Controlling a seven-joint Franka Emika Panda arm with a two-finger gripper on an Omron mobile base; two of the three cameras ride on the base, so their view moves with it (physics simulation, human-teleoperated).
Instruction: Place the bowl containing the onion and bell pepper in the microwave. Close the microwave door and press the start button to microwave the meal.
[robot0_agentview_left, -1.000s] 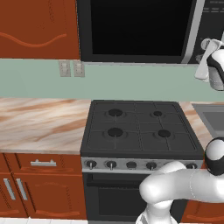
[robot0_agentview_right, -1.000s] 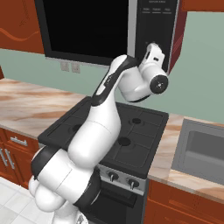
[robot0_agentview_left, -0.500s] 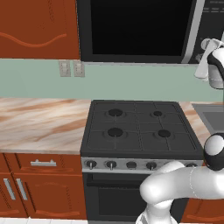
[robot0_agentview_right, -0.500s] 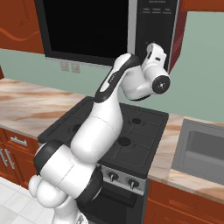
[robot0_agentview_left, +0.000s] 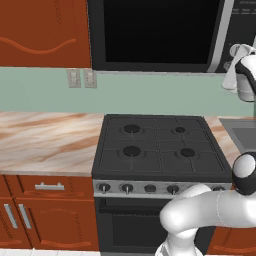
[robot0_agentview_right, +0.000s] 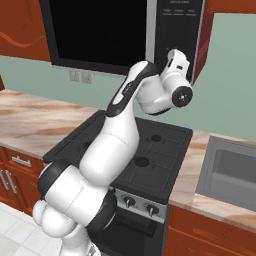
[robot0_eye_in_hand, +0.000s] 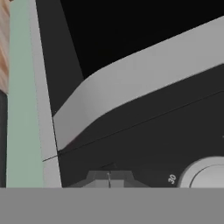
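Up against the microwave (robot0_agentview_left: 165, 35), whose microwave door (robot0_agentview_left: 155, 32) sits closed, I hold my clenched, empty gripper (robot0_eye_in_hand: 110, 179) at its control panel (robot0_agentview_right: 179, 30), beside the white knob (robot0_eye_in_hand: 208, 173).

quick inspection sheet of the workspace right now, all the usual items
surface: marble counter either side of a black stove; nothing seen standing on them
job's things: microwave above the stove, door shut; control panel to its right; white knob close in the hand view; bowl, onion, pepper: nothing seen
clutter: nothing seen
claw: claw shut, empty, tips at the panel beside the knob; contact cannot be told
cables: nothing seen
surroundings: red-brown cupboards, green wall with outlets, sink right of the stove
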